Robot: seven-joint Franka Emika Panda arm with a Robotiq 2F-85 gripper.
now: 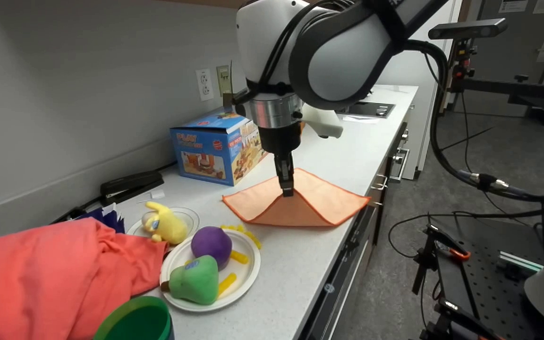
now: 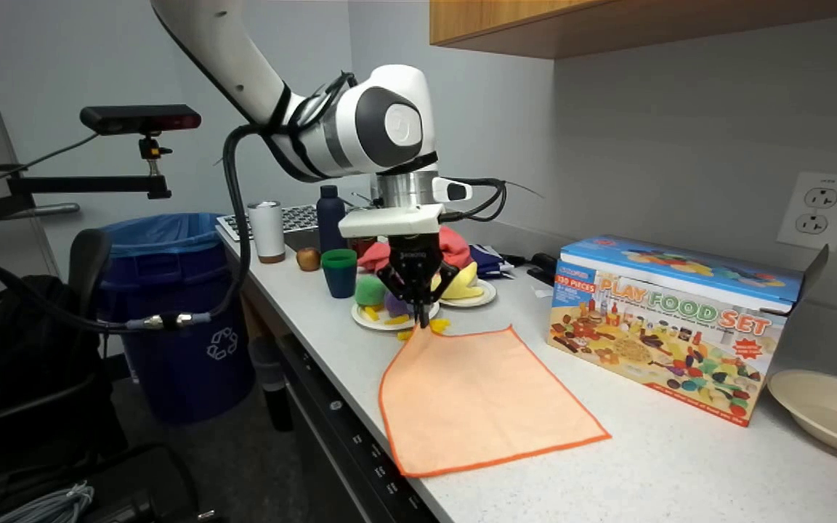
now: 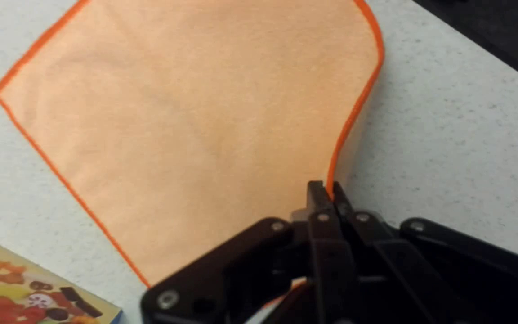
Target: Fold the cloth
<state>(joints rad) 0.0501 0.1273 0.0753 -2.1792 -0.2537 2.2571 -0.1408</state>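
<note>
- Here, only an exterior view shows a white tumbler (image 2: 267, 231), well beyond the claw (image 2: 423, 321);
- the claw is clamped on a raised bit of the cloth (image 2: 487, 407); the rest spreads below it

Both ext. views look opp. ways along counter (image 1: 281, 264), sharing cloth (image 2: 491, 399); wrist view close above.

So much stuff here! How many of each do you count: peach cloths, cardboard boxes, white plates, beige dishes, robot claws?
Peach cloth: 1
Cardboard Play Food Set box: 1
White plates: 2
Beige dish: 1
Robot gripper: 1
Total: 6
</note>
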